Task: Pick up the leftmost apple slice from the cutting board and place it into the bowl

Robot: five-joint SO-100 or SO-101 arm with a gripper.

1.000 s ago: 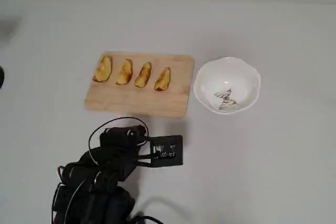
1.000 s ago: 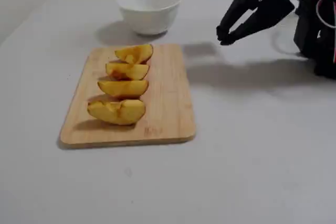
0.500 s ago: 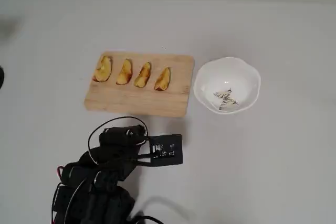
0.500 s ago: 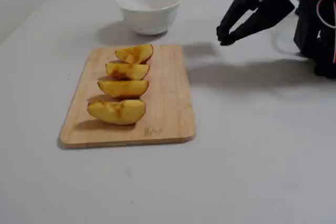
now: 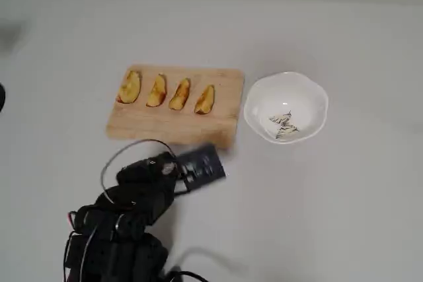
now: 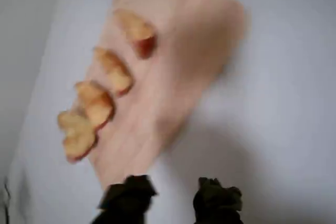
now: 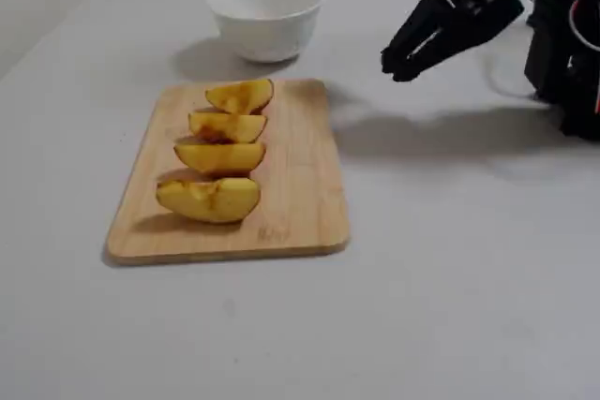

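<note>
Gripper (image 7: pixel 398 67) hovers beside the board (image 5: pixel 175 123), jaws slightly apart, empty.
The broadest apple slice (image 5: pixel 129 87) lies at the board's end farthest from the bowl (image 5: pixel 286 107); probably light, slippery; grip across its thick middle.

From the wrist camera, blurred, the cutting board (image 6: pixel 173 72) runs diagonally with four apple slices (image 6: pixel 105 87) along its left side; two dark fingertips (image 6: pixel 128 195) poke up, slightly apart.
</note>
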